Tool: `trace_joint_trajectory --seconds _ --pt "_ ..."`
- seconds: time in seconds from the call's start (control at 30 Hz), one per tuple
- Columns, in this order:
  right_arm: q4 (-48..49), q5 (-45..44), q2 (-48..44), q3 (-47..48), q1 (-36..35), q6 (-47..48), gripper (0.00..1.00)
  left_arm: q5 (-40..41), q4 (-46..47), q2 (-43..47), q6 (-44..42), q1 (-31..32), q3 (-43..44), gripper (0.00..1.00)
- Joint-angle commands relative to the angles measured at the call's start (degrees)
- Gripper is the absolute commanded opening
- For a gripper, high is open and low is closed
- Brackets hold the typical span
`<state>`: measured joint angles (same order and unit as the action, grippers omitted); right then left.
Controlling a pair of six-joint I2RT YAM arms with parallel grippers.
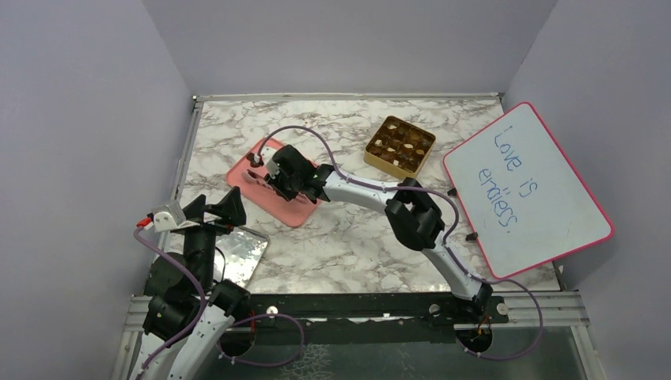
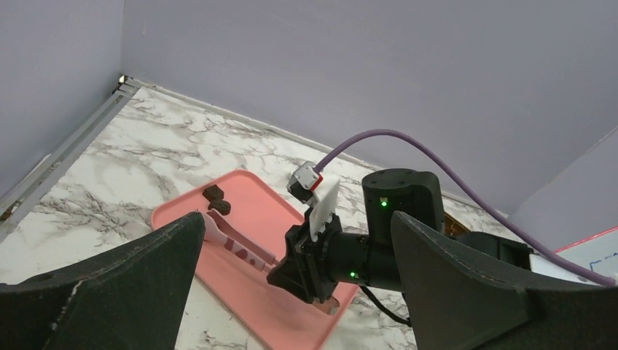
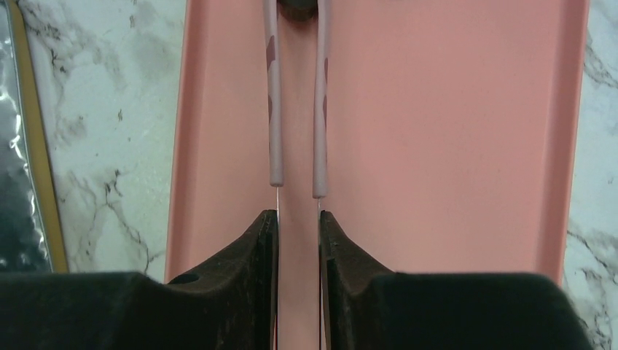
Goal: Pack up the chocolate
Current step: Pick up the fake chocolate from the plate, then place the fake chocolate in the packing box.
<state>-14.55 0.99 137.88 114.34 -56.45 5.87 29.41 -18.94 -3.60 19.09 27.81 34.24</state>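
**Tweezers reach a chocolate at the tray's far end**

In the right wrist view, the right gripper (image 3: 297, 219) is clenched on one pair of pink tweezers (image 3: 321, 109). Their two arms run up the frame to a dark chocolate piece (image 3: 299, 7) at the top edge. The piece sits between the tips, well ahead of the gripper's fingers; whether the tips pinch it cannot be told.

The left wrist view shows two dark pieces (image 2: 213, 192) just beside each other at the upper-left end of the one pink tray (image 2: 259, 208).

In the top view, one gold box (image 1: 386, 165) lies in the upper right, holding more pieces too small to count. The left gripper (image 1: 214, 207), at lower left, hangs spread wide with nothing in it.
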Motion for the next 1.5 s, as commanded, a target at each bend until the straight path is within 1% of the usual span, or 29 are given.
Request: trace_joint_trajectory --seconds 0.0,0.2,0.4,0.53,0.63,0.77,0.97,1.27,1.47 --pt "2.0 -0.1 -7.7 -5.9 0.3 -0.5 0.27 0.2 1.1 0.4 0.1 -0.3 -0.7 0.99" --pt "3.2 -0.2 -15.2 -15.0 0.4 -2.5 0.27 -0.7 1.0 -0.7 0.2 -0.3 -0.7 0.99" --pt "2.1 -1.3 -22.2 -22.1 0.9 -5.6 0.26 -2.4 1.0 -2.4 1.0 -0.3 -0.6 0.99" --pt "-1.0 -5.7 -27.5 -26.3 1.4 -8.9 0.26 -5.0 0.9 -4.9 1.8 -0.3 -0.8 0.99" --pt "-2.6 -7.0 -32.2 -30.0 2.2 -10.3 0.26 -7.7 1.0 -7.8 2.8 -0.3 -1.1 0.99" --pt "-7.5 -10.1 -37.2 -32.7 3.4 -12.2 0.26 -11.7 0.9 -11.9 1.8 -0.3 -0.2 0.99" --pt "-13.9 -12.0 -43.5 -36.0 6.9 -14.8 0.26 -12.9 0.9 -14.6 -0.9 -0.3 -0.9 0.99" --pt "-20.4 -13.9 -50.2 -40.8 14.9 -17.4 0.27 -12.8 1.1 -13.8 -1.4 -0.3 -1.6 0.99" --pt "-24.5 -15.5 -54.0 -42.0 20.0 -18.6 0.27 -13.4 1.3 -14.2 -1.4 -0.3 -1.8 0.99"
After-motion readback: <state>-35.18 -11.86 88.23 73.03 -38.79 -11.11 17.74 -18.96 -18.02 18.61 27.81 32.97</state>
